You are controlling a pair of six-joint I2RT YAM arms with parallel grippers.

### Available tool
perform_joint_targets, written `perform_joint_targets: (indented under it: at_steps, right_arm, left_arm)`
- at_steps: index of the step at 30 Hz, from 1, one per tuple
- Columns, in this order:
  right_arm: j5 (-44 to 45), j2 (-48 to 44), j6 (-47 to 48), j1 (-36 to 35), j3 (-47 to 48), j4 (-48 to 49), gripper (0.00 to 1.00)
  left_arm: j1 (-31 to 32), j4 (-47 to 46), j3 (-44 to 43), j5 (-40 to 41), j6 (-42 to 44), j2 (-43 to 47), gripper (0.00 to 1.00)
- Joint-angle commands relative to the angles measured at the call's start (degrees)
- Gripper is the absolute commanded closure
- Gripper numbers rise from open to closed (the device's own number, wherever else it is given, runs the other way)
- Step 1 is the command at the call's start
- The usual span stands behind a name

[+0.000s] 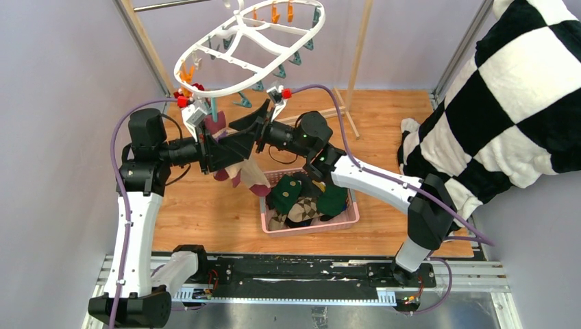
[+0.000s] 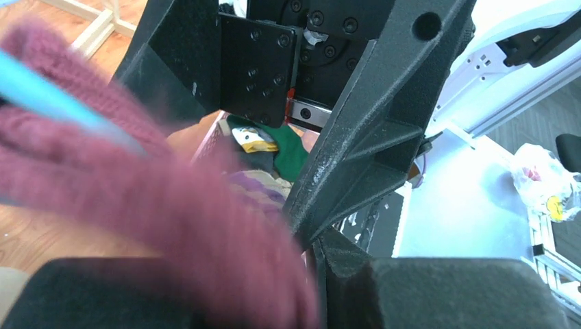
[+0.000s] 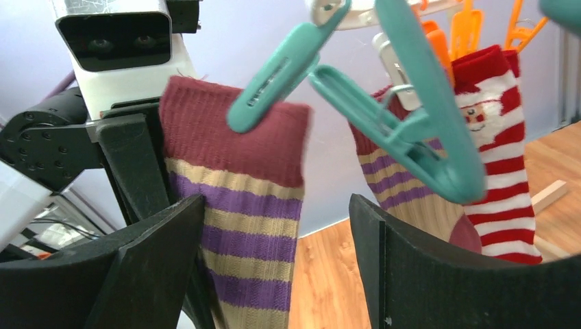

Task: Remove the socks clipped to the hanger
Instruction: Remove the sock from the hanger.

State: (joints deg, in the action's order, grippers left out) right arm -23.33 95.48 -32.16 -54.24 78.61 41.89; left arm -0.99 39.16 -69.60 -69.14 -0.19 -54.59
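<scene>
The white oval hanger (image 1: 246, 51) hangs at the top with orange and teal clips. A sock with a maroon cuff and purple and tan stripes (image 3: 240, 199) hangs from a teal clip (image 3: 274, 68). My left gripper (image 1: 223, 140) is closed around this sock, which shows as a maroon blur (image 2: 137, 205) across its jaws (image 2: 274, 301). My right gripper (image 3: 274, 274) is open, its fingers (image 3: 157, 253) either side of the same sock, just below the clip. A matching striped sock (image 3: 390, 185) and a red-and-white striped sock (image 3: 500, 137) hang to the left.
A pink slotted basket (image 1: 342, 221) on the wooden floor holds several dropped socks, dark green and argyle among them. The big black-and-white checkered cloth (image 1: 507, 103) hangs at the right. Wooden rack posts (image 1: 147, 48) stand behind the hanger.
</scene>
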Motion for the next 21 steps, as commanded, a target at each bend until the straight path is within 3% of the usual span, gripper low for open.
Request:
perform_joint_targets:
  at_steps: [1, 3, 7, 10, 15, 19, 20, 21]
  right_arm:
    - [-2.22, 0.82, -4.86, 1.04, 1.72, 0.16, 0.24]
    - [-3.46, 1.43, -8.02, 1.82, 1.85, 2.29, 0.40]
    - [-4.31, 1.70, -11.78, 3.27, 2.33, 4.29, 0.83]
    - [-4.41, 1.34, -12.11, 3.82, 3.00, 3.44, 0.99]
    - [-4.53, 0.30, -12.23, 3.88, 2.96, 2.58, 1.00]
    - [-4.78, -0.72, -11.69, 3.88, 2.02, 1.61, 1.00]
    - [-4.79, -1.06, -11.37, 3.88, 1.31, 1.54, 0.98]
    - [-4.75, -1.57, -11.04, 3.89, 0.40, 1.41, 0.88]
  left_arm:
    - [0.38, -0.01, 0.28, -2.88, 0.10, 1.16, 0.77]
    - [0.39, 0.87, 0.05, -1.57, 1.63, 1.06, 0.72]
    - [0.38, 4.52, -0.38, 2.27, 4.35, 1.04, 0.38]
    - [0.38, 7.89, -0.18, 6.87, 7.41, 1.94, 0.25]
    - [0.38, 10.32, 2.62, 9.68, 10.68, 4.63, 0.22]
    - [0.38, 10.46, 7.08, 9.03, 12.87, 5.94, 0.39]
    - [0.40, 10.43, 8.01, 8.90, 13.31, 5.89, 0.45]
    - [0.38, 10.45, 8.81, 8.62, 13.69, 5.62, 0.52]
